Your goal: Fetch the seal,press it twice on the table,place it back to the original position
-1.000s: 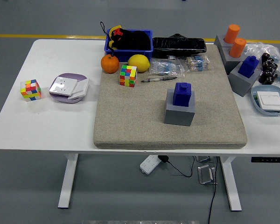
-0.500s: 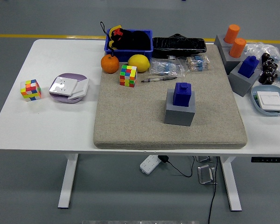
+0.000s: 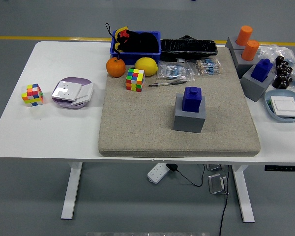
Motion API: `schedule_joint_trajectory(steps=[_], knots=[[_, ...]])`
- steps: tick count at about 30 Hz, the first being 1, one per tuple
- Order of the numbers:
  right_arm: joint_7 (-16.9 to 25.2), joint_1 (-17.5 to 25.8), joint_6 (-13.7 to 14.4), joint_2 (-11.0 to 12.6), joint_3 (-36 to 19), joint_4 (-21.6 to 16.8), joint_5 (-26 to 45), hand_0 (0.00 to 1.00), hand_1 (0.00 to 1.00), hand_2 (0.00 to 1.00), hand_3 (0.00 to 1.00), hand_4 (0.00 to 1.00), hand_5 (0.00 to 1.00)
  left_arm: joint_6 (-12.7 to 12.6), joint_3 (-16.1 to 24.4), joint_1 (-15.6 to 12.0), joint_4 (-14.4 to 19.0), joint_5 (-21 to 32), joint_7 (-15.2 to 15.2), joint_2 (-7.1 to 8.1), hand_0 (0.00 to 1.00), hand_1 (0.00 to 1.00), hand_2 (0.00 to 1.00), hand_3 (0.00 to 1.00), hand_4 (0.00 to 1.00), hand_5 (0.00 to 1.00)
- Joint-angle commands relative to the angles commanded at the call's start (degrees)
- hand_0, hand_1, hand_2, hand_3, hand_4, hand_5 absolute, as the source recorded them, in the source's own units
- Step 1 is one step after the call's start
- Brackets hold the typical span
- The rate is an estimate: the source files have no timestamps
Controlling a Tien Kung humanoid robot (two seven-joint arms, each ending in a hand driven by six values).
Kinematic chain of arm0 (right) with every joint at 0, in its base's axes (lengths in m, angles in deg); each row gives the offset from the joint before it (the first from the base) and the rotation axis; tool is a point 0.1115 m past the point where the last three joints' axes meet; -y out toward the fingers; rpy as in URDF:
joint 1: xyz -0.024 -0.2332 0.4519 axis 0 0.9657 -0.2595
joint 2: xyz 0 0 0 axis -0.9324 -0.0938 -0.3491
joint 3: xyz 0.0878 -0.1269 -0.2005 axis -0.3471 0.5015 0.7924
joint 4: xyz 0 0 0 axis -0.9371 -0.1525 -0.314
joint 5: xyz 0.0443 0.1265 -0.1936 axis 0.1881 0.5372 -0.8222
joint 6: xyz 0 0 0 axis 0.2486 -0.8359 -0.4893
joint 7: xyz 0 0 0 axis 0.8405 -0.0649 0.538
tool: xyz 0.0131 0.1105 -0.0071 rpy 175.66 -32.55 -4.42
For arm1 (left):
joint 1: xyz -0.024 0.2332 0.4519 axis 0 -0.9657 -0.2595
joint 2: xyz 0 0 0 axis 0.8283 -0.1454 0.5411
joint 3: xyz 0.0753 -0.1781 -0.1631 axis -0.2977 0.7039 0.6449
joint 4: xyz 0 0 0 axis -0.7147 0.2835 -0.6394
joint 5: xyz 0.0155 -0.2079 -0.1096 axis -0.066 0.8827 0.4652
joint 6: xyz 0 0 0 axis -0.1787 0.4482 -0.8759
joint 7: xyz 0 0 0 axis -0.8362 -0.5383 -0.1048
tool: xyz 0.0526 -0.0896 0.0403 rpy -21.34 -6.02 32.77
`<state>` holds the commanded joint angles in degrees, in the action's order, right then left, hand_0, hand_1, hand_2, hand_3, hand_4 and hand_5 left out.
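Note:
A blue seal [image 3: 192, 98] stands upright in its grey block holder [image 3: 189, 118] on the beige felt mat [image 3: 137, 128], a little right of the mat's middle. A second blue seal [image 3: 261, 69] sits in another grey holder [image 3: 255, 86] at the mat's right edge. Two orange seals [image 3: 247, 42] stand in grey holders at the back right. Neither of my hands shows in the head view.
A colour cube [image 3: 135, 79], an orange [image 3: 115, 67], a lemon [image 3: 146, 66], a pen [image 3: 166, 83] and bagged items lie at the mat's back. A blue bin [image 3: 135, 44] holds a black toy. On the left are another cube [image 3: 32, 94] and a purple plate [image 3: 72, 92]; a blue dish [image 3: 284, 104] is on the right.

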<state>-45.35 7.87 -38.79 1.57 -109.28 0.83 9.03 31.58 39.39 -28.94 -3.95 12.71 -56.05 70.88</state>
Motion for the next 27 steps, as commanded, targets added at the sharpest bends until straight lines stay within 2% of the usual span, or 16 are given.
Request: schedule_joint_trajectory(steps=[27], knots=[[0.0,0.1,0.2,0.1,0.0,-0.1,-0.1,0.88,0.763,0.712,0.693,0.873,0.283,0.0,-0.8,0.2,0.1,0.0,0.0,0.46,0.809,0.814,0.789,0.841,0.789,0.398]])
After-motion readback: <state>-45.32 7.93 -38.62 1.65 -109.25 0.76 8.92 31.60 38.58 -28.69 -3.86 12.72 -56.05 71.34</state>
